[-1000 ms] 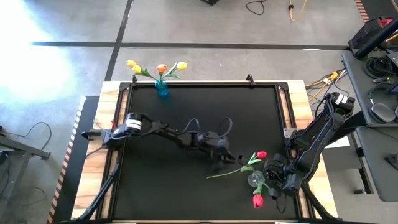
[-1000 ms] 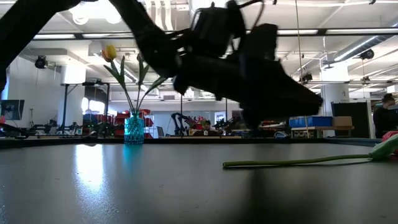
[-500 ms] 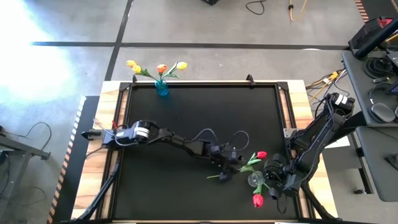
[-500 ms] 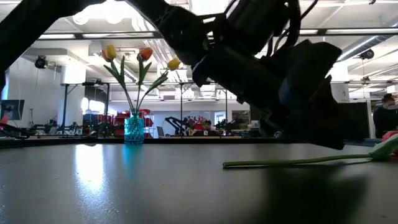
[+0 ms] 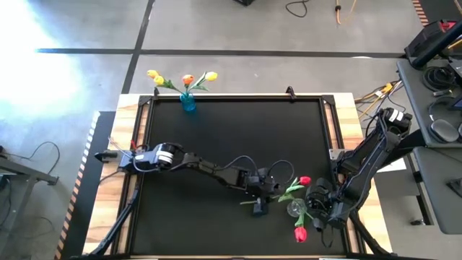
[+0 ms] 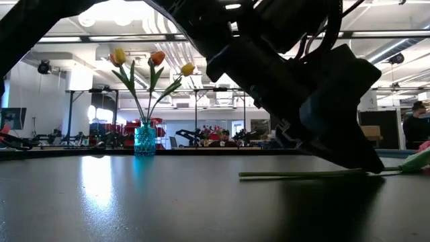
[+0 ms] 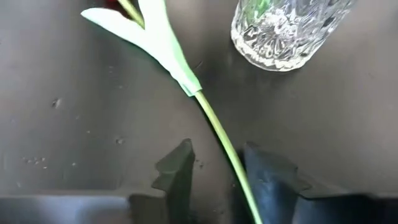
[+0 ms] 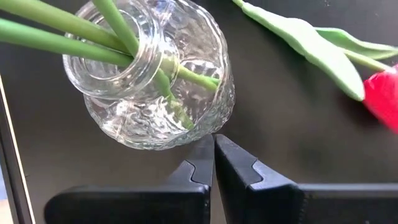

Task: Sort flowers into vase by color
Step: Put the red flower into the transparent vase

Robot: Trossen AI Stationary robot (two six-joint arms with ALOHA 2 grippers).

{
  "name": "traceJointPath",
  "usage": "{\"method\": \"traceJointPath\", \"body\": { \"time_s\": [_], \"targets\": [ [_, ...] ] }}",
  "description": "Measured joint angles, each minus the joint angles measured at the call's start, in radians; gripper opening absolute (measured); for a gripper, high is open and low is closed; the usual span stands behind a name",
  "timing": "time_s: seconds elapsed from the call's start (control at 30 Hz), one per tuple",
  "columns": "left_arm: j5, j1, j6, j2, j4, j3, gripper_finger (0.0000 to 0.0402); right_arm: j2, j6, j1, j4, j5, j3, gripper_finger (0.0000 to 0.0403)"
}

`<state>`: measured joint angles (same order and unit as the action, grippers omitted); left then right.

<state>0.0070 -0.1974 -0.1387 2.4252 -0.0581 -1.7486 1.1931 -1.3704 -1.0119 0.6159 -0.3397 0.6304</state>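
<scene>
One loose red tulip (image 5: 304,180) lies on the black table (image 5: 231,130) near its right edge, its long stem running from the head back toward the table's middle, and the stem's middle part sits between the parted fingers of the left gripper (image 7: 217,177), which has not closed on it. The left arm is the nearer one; the right gripper (image 8: 213,163), fingers pressed together and holding nothing, rests just beside the clear glass vase (image 8: 158,81).

A black matte tabletop (image 5: 216,137) with a pale wooden border sits on a grey concrete floor (image 5: 238,68) crossed by dark tape lines. Beyond it lies a workshop hall with white ceiling beams (image 6: 168,39), bright overhead lamps and cluttered benches (image 6: 215,140).
</scene>
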Motion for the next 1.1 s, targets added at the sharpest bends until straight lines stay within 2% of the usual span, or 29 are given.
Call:
{"method": "traceJointPath", "body": {
  "time_s": [0.3, 0.57, 0.73, 0.9, 1.1],
  "targets": [
    [0.001, 0.007, 0.076, -0.010, -0.117, -0.029, 0.0009, 0.000, -0.005, 0.000, -0.003, -0.001, 0.000, 0.0009],
    [0.013, 0.051, 0.125, -0.064, -0.191, 0.003, 0.0001, 0.000, 0.017, -0.004, -0.001, -0.004, 0.017, 0.0009],
    [-0.007, 0.114, 0.130, -0.125, -0.211, 0.071, 0.0001, 0.000, 0.047, -0.009, 0.003, -0.030, 0.036, 0.0009],
    [0.001, 0.175, 0.112, -0.226, -0.105, 0.229, 0.0000, 0.000, 0.047, -0.011, 0.007, -0.043, 0.034, 0.0009],
    [0.004, 0.267, 0.082, -0.408, 0.177, 0.484, 0.0000, 0.000, 0.054, -0.011, 0.007, -0.080, 0.034, 0.0009]
  ]
}}
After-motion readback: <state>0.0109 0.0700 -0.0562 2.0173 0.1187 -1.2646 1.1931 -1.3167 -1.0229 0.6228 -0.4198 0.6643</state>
